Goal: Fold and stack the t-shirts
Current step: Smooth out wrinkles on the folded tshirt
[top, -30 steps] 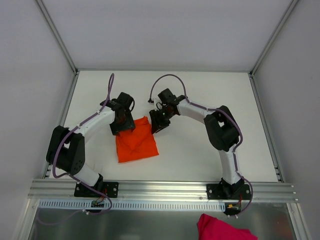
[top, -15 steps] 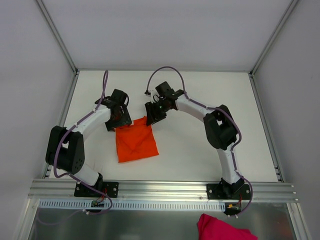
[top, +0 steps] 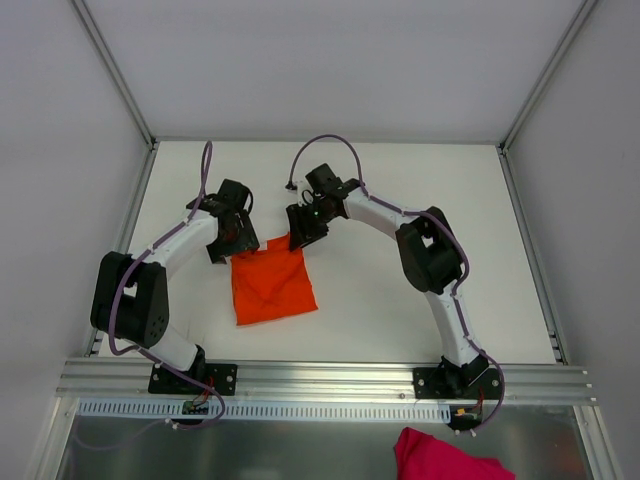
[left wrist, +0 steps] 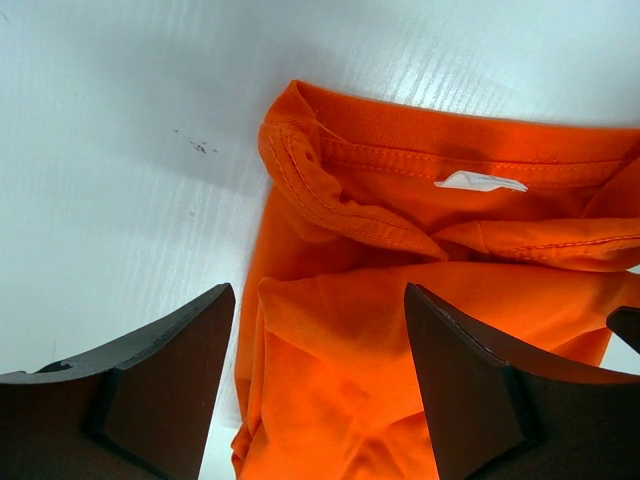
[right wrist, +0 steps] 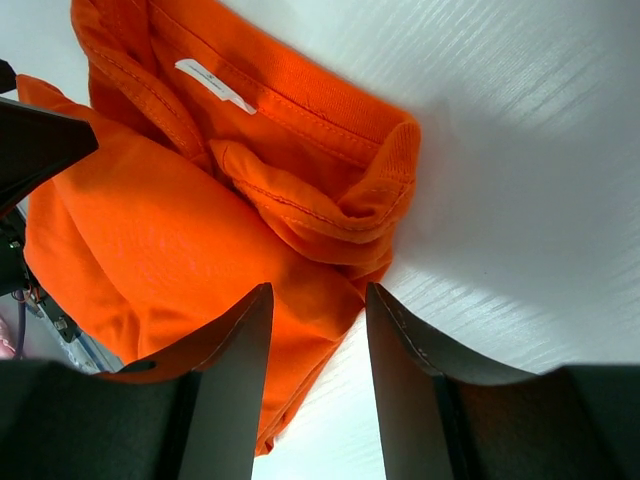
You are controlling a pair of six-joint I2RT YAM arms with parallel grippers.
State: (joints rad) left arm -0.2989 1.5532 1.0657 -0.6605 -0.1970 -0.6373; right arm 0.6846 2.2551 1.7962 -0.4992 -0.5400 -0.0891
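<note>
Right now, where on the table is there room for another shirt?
Bare: the table between the right arm and the right rail, plus the strip along the back wall. Crowded: left pincer and right pincer hang over the orange t-shirt.

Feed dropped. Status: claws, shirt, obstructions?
Left claw open, right claw open, at far corners. Orange t-shirt folded on table. Pink cloth off-table, not obstructing.

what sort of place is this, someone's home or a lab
Probably a lab test cell: white table walled by plain panels, left arm and right arm bolted to an aluminium rail.
</note>
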